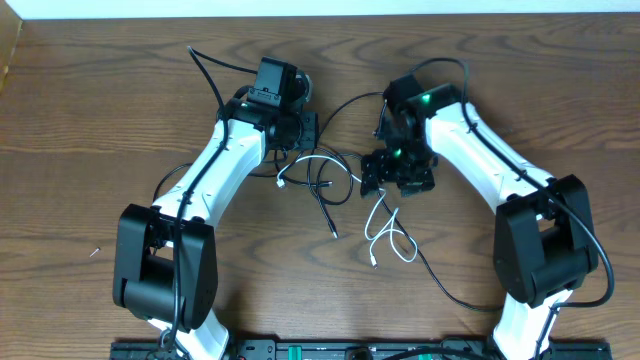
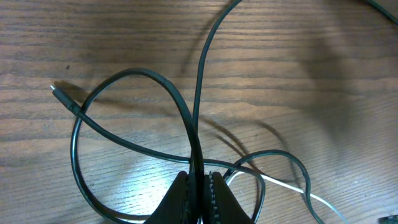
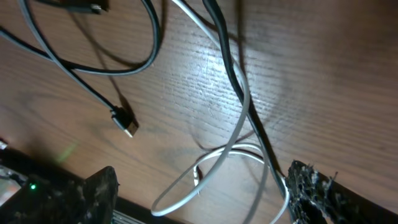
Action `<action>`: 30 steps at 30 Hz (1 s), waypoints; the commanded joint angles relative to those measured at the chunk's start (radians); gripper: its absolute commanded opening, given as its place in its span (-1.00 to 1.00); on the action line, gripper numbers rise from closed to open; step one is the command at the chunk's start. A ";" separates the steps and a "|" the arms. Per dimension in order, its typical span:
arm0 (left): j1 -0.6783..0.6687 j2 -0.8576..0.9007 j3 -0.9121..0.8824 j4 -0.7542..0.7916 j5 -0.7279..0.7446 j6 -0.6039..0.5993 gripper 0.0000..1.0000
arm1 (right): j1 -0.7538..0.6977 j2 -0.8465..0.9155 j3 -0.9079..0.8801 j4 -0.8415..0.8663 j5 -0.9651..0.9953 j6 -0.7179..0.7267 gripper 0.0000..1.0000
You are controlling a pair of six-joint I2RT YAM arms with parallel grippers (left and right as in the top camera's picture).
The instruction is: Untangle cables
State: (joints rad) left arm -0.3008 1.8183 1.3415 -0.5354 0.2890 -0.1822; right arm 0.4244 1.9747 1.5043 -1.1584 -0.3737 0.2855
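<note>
The black cable [image 1: 326, 207] lies in loops on the wooden table between the two arms, and the white cable [image 1: 386, 236] curls beside it nearer the front. My left gripper [image 2: 198, 177] is shut on a strand of the black cable [image 2: 134, 76]. That cable forms a wide loop ahead of the gripper, with its small plug end [image 2: 60, 93] lying to the left. My right gripper [image 3: 202, 173] hangs open just above the table. A loop of the white cable [image 3: 214, 163] lies between its wide-apart fingers, and the black cable [image 3: 235, 81] crosses it.
From above, the left gripper [image 1: 300, 132] and right gripper [image 1: 398, 174] hover close together over the tangle. A flat plug [image 3: 126, 121] rests on the wood left of the white loop. Thicker black arm wires [image 1: 440, 280] trail toward the arm bases at the front edge.
</note>
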 commanded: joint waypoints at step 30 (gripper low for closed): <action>0.010 -0.019 0.023 -0.025 -0.014 0.006 -0.85 | -0.005 -0.004 -0.046 0.217 0.004 -0.016 -0.98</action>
State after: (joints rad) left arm -0.3008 1.8183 1.3415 -0.5522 0.2855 -0.1825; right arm 0.4480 1.9766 1.3991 -0.9268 -0.3634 0.3229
